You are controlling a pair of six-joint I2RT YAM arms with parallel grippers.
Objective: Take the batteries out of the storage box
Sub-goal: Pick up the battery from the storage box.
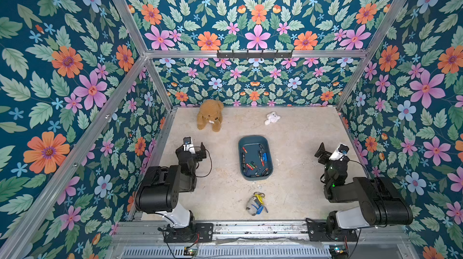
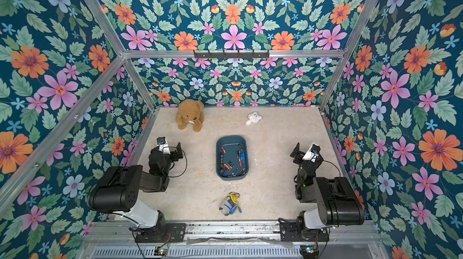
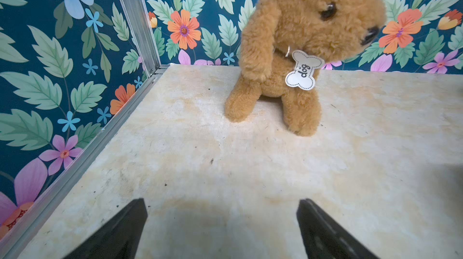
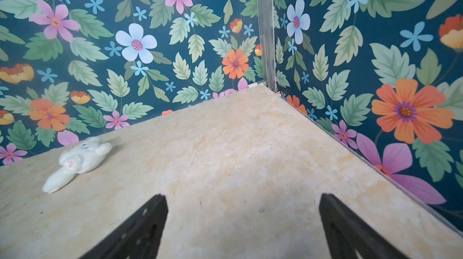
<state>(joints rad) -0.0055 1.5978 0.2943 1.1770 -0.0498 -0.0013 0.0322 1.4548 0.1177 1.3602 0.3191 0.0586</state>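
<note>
Batteries (image 1: 255,161) loose in storage box (image 1: 251,142), middle of table (image 1: 300,132), well off every edge.
Left gripper (image 3: 221,201) and right gripper (image 4: 243,195) spread wide, empty, flanking box across bare surface; plush dog (image 1: 210,115) ahead of left, white plush (image 1: 272,118) near far wall (image 1: 250,85), grey plush toy (image 1: 255,204) by front rail (image 1: 250,227).
</note>
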